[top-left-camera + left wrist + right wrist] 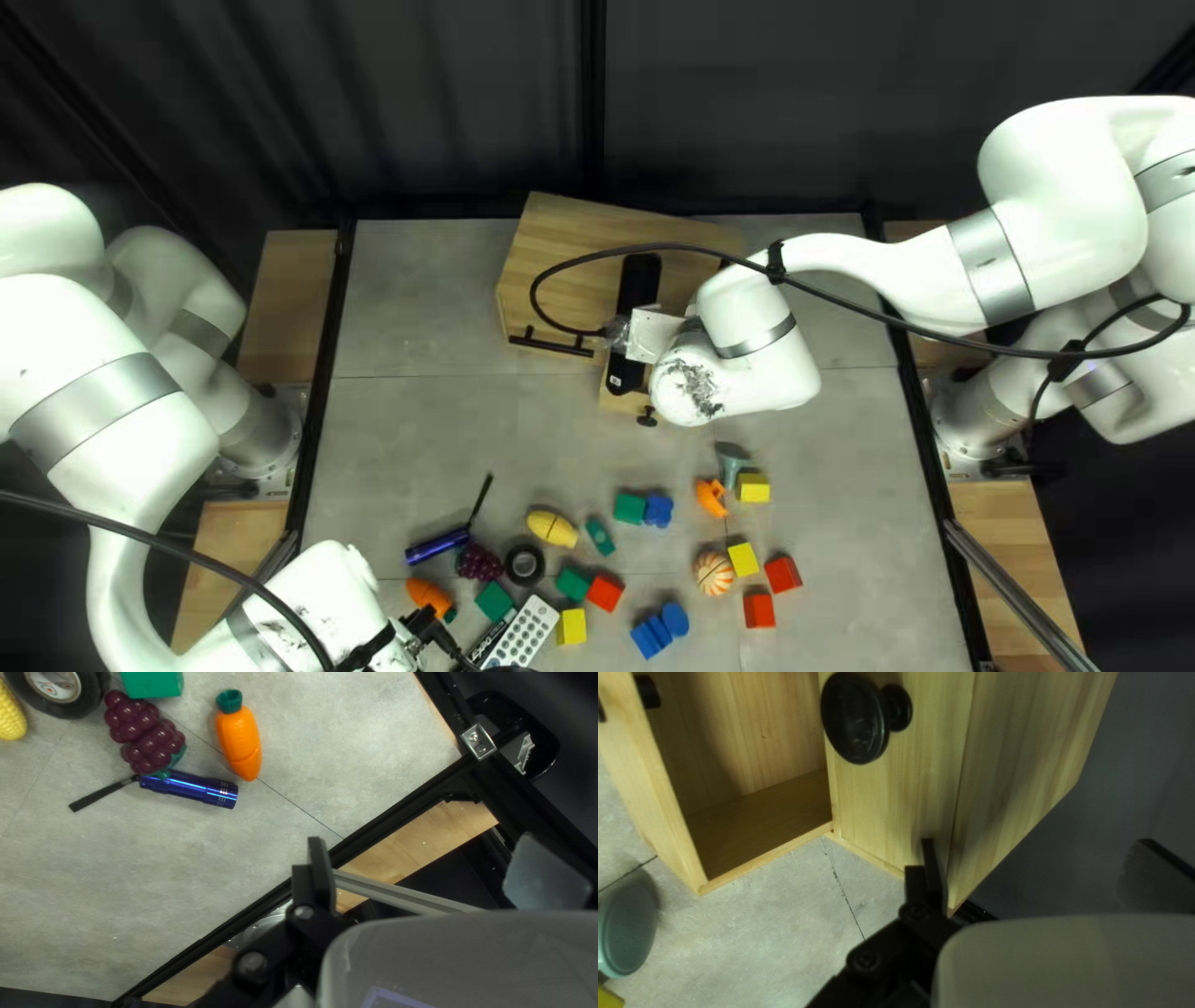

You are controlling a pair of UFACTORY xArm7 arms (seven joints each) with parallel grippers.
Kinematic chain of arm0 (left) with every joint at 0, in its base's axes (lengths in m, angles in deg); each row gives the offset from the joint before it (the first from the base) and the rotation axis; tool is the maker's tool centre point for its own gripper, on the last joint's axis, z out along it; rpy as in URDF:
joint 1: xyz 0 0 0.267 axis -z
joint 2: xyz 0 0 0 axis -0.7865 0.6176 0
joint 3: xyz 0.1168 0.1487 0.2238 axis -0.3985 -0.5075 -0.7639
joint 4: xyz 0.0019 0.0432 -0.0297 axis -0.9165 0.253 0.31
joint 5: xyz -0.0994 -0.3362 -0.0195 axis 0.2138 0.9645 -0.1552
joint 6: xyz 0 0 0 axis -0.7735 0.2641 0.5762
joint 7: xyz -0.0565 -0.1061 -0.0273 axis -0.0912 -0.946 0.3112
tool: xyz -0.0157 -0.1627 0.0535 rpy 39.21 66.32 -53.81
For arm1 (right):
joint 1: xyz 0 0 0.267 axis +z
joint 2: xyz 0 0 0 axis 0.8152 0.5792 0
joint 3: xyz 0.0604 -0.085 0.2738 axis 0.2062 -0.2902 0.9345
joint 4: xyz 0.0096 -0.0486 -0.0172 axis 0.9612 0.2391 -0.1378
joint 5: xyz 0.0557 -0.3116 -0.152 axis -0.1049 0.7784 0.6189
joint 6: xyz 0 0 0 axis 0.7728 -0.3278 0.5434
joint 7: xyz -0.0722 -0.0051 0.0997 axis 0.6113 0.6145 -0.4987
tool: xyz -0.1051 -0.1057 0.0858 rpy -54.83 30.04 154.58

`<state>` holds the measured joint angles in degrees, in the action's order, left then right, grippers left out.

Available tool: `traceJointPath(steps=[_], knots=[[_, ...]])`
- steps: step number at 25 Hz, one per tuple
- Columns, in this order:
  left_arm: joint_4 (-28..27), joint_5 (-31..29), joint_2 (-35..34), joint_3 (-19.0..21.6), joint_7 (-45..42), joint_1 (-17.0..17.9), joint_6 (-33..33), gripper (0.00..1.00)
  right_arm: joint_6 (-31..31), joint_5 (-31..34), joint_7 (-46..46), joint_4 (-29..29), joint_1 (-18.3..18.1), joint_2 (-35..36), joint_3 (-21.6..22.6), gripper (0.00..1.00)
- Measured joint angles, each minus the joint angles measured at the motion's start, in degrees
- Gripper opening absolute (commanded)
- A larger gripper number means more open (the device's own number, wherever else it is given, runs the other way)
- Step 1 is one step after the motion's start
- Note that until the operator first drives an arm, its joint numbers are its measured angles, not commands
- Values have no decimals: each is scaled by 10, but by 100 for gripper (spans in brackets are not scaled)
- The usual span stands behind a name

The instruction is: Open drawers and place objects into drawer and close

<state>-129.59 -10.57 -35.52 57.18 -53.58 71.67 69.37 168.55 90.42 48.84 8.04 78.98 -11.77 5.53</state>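
Carrot lay on the desk ahead of my spread left claw; I judged it light, stiff and slippery, to be taken across its thick middle. Beside it, the flashlight touched the grapes. My right claw, also spread, was near the open drawer; the black knob could obstruct its way.

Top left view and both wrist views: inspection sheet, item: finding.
Surface: grey tiled tabletop, seams showing
Job's things: light wooden cabinet, one wooden drawer open; coloured blocks, orange plastic carrot, blue metal flashlight and other small items loose on the tabletop
Clutter: nothing seen plainly outside the job
Left gripper: open, holding nothing
Right gripper: open, holding nothing, near cabinet
Cables: black cable loops over cabinet
Surroundings: dark curtain behind table
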Motion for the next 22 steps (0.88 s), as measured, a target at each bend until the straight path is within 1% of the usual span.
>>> traceJointPath(steps=[9, 22], knots=[[0, 0, 0, 0, 0, 0, 0, 100, 4, 9, -8, 23, 0, -22, -2, 100], [0, 0, 0, 0, 0, 0, 0, 100, 8, 21, -11, 34, -2, -36, -6, 100]])
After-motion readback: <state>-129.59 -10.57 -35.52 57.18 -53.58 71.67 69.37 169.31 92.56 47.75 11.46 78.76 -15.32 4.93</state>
